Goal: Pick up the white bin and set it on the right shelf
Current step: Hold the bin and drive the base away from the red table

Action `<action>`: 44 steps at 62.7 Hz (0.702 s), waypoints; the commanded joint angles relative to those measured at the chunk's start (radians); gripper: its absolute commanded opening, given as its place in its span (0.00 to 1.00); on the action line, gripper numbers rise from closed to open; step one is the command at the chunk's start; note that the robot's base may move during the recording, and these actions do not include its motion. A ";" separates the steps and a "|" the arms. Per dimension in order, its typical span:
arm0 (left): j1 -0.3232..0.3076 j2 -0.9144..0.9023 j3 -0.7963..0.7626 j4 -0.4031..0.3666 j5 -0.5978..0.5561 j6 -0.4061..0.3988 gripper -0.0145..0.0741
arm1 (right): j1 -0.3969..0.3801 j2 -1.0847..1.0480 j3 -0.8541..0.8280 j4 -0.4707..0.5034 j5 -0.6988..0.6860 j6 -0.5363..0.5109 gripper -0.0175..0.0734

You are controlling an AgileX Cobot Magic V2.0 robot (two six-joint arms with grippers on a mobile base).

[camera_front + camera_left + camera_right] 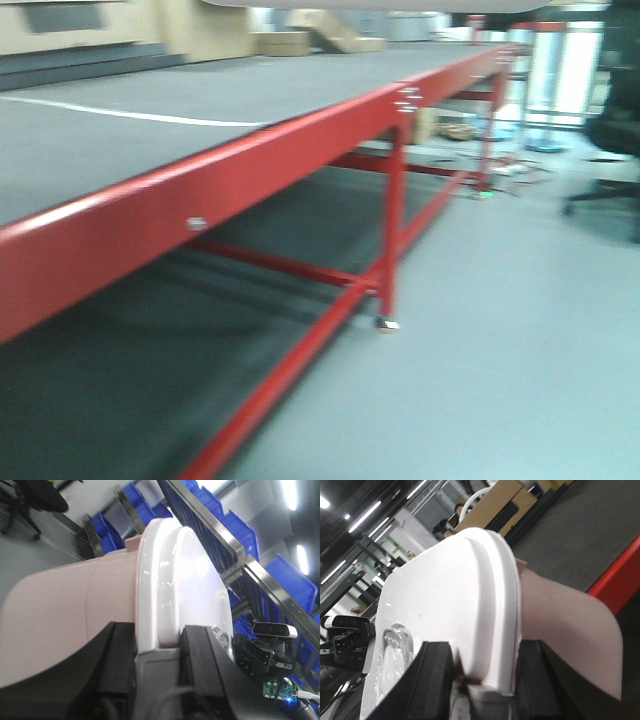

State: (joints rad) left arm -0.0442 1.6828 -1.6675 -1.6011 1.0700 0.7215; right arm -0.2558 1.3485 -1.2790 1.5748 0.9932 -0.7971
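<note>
Facing a red-framed table (200,195) in front view, we list at left wrist our left gripper (157,645) clamped on the white bin (70,615) at its lidded rim, blue crates (295,585) behind, at right wrist our right gripper (485,672) gripping the opposite rim.

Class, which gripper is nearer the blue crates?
Left. The left gripper grips the white bin on one side, with the blue crates behind it; the right gripper holds the opposite side, farther away.

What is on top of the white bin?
A flat white lid closes the white bin. The lid covers the inside, so its contents cannot be seen.
</note>
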 commanded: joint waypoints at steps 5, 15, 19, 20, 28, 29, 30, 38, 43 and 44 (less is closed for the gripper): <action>-0.047 -0.053 -0.041 -0.092 0.235 0.012 0.02 | 0.038 -0.043 -0.039 0.100 0.272 -0.004 0.25; -0.047 -0.053 -0.041 -0.092 0.235 0.012 0.02 | 0.038 -0.043 -0.039 0.100 0.272 -0.004 0.25; -0.047 -0.053 -0.041 -0.092 0.235 0.012 0.02 | 0.038 -0.043 -0.039 0.100 0.272 -0.004 0.25; -0.047 -0.053 -0.041 -0.092 0.235 0.012 0.02 | 0.038 -0.043 -0.039 0.100 0.272 -0.004 0.25; -0.047 -0.053 -0.041 -0.092 0.235 0.012 0.02 | 0.038 -0.043 -0.039 0.100 0.272 -0.004 0.25; -0.047 -0.053 -0.041 -0.092 0.235 0.012 0.02 | 0.038 -0.043 -0.039 0.100 0.272 -0.004 0.25; -0.047 -0.053 -0.041 -0.092 0.235 0.012 0.02 | 0.038 -0.043 -0.039 0.100 0.272 -0.004 0.25; -0.047 -0.053 -0.041 -0.092 0.235 0.012 0.02 | 0.038 -0.043 -0.039 0.100 0.272 -0.004 0.25; -0.047 -0.053 -0.041 -0.092 0.235 0.012 0.02 | 0.038 -0.043 -0.039 0.100 0.272 -0.004 0.25; -0.047 -0.053 -0.041 -0.092 0.235 0.012 0.02 | 0.038 -0.043 -0.039 0.100 0.272 -0.004 0.25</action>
State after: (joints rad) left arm -0.0442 1.6828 -1.6675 -1.6011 1.0700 0.7215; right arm -0.2558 1.3485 -1.2790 1.5744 0.9932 -0.7971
